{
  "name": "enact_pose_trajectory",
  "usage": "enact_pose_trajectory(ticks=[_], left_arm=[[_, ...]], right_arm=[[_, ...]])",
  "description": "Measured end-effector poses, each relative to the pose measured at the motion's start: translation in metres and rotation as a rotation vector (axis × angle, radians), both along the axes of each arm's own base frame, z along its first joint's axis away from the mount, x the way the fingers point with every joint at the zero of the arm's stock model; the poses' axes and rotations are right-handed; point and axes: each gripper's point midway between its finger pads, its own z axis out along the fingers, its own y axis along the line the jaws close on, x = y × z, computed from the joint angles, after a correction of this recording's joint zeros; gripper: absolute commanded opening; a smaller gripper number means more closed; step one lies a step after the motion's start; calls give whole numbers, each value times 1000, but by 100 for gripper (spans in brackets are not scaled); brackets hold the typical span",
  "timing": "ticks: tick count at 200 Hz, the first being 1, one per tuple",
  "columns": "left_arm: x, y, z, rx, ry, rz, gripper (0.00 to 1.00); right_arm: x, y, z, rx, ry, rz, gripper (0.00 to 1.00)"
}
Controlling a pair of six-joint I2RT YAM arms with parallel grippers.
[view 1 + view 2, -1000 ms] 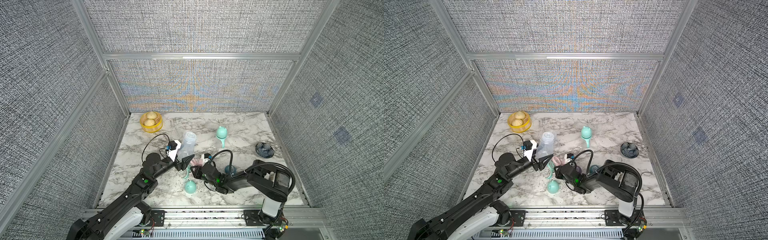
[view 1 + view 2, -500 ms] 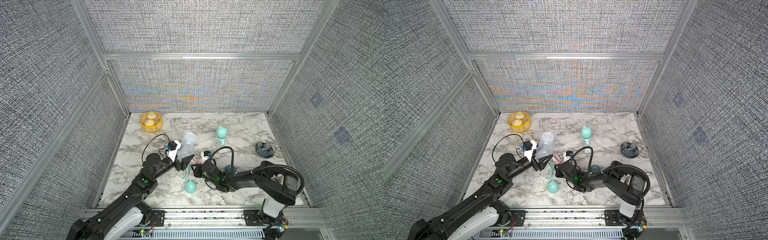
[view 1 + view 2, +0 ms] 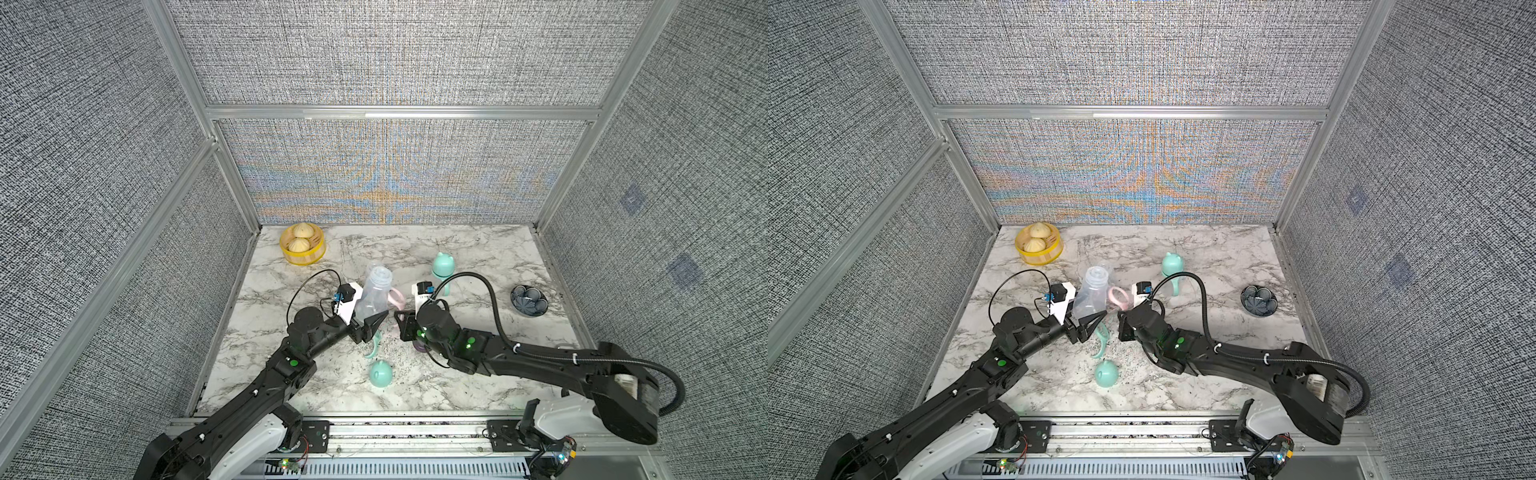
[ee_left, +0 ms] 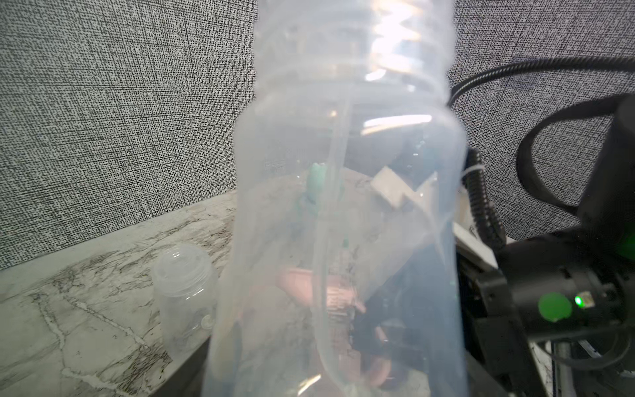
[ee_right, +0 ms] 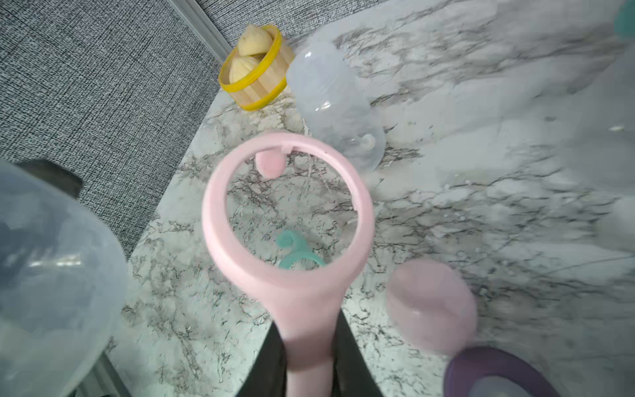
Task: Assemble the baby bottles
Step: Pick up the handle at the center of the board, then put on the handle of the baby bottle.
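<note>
My left gripper (image 3: 369, 326) (image 3: 1089, 323) is shut on the base of a clear baby bottle (image 3: 374, 291) (image 3: 1094, 291) (image 4: 343, 206), holding it off the table with its neck pointing away. My right gripper (image 3: 401, 323) (image 3: 1123, 328) (image 5: 307, 364) is shut on the stem of a pink handle ring (image 3: 395, 297) (image 3: 1119, 298) (image 5: 288, 213), which sits close beside the held bottle. A mint handle ring (image 3: 372, 345) (image 5: 297, 252) and a mint dome cap (image 3: 381, 373) (image 3: 1106, 373) lie on the marble below. A second clear bottle (image 5: 335, 103) (image 4: 185, 292) rests behind them.
A capped mint bottle (image 3: 442, 268) (image 3: 1172, 270) stands further back. A purple collar (image 5: 494, 374) and a pink cap (image 5: 431, 306) lie by my right gripper. The yellow steamer basket (image 3: 302, 249) is at the back left, and the dark bowl (image 3: 528, 301) is at the right.
My right arm has stretched out higher and carried the pink handle ring a little further back, closer to the held bottle. The left arm and its bottle have stayed still.
</note>
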Motion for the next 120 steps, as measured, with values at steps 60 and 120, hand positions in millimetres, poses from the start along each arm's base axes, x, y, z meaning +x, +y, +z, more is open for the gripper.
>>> enact_pose_trajectory(ticks=[60, 120], left_arm=[[1, -14, -15, 24, 12, -68, 14], [-2, -25, -17, 9, 1, -137, 13]], right_arm=[[5, -38, 65, -148, -103, -2, 17], [5, -49, 114, -259, -185, 33, 17]])
